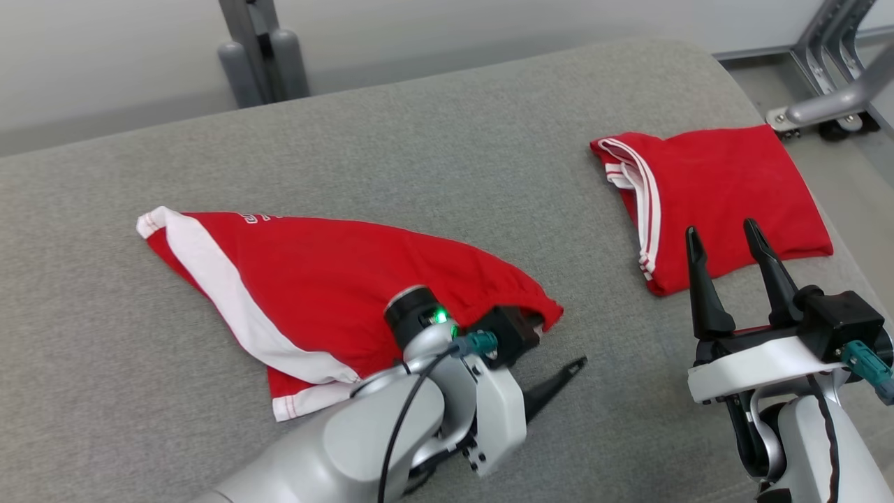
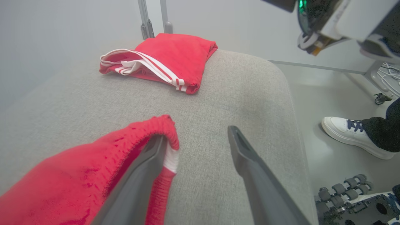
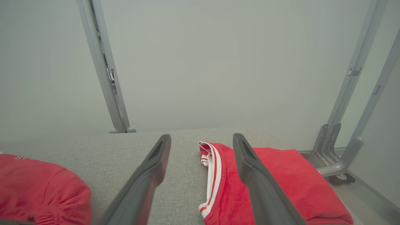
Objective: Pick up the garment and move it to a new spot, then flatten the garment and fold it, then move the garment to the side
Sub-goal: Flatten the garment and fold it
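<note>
Red garment (image 1: 314, 293) is draped over one finger (image 2: 137, 184) of your wide-open left gripper (image 2: 197, 134); lifting away could drag it.

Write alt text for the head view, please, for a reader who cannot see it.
A loose red garment with a white stripe lies on a grey cushion, and the open left tool is at its right corner. On the right, the open right tool points at a folded red garment.
</note>
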Robot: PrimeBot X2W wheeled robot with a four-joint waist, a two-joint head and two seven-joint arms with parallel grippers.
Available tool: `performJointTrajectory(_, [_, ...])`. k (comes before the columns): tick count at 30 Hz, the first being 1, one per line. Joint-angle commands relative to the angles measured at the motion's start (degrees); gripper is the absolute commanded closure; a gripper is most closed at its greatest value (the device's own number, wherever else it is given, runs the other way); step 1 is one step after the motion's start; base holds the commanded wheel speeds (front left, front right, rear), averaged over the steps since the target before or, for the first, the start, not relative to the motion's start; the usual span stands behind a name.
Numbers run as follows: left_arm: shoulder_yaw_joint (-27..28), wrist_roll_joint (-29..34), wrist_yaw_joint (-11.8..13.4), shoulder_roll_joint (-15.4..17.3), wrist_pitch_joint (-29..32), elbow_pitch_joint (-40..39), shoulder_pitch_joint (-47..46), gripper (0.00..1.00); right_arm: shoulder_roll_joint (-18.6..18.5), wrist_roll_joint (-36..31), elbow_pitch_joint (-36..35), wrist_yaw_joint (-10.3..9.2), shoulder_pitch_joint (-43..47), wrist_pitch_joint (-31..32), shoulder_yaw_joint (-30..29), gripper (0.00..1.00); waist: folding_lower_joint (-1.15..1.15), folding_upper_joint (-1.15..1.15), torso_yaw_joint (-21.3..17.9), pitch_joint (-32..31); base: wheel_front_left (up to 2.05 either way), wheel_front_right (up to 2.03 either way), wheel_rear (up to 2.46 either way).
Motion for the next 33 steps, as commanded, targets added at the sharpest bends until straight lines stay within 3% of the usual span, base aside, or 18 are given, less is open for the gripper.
performJointTrajectory(1, [0.0,0.2,-0.1,0.1,0.3,-0.4,1.1,0.0,-0.3,-0.5,0.2,-0.01,0.3,0.0,-0.3,0.0,0.0,0.0,0.8,-0.8,0.0,0.0,0.0])
performJointTrajectory(13, [0.0,-0.4,-0.1,3.2,7.2,-5.4,5.0,0.0,-0.3,-1.7,0.6,-0.01,1.9,0.0,-1.1,0.0,0.0,0.0,5.7,-5.1,0.0,0.0,0.0])
performJointTrajectory(21, [2.6,-5.4,0.1,7.2,-3.0,-1.1,2.9,0.0,-0.3,-1.2,-1.7,0.0,3.7,0.0,-0.7,0.0,0.0,0.0,8.9,-7.6,0.0,0.0,0.0])
performJointTrajectory(27, [13.0,-6.8,5.2,11.5,-7.5,-1.7,5.8,0.0,-0.3,-1.5,-3.2,0.0,5.4,0.0,0.7,0.0,0.0,0.0,12.7,-8.8,0.0,0.0,0.0])
performJointTrajectory(33, [33.9,1.1,13.2,16.2,-7.5,-13.6,17.1,0.0,-1.1,-2.2,-4.0,0.0,6.5,0.0,2.8,0.0,0.0,0.0,16.7,-9.5,0.0,0.0,0.0])
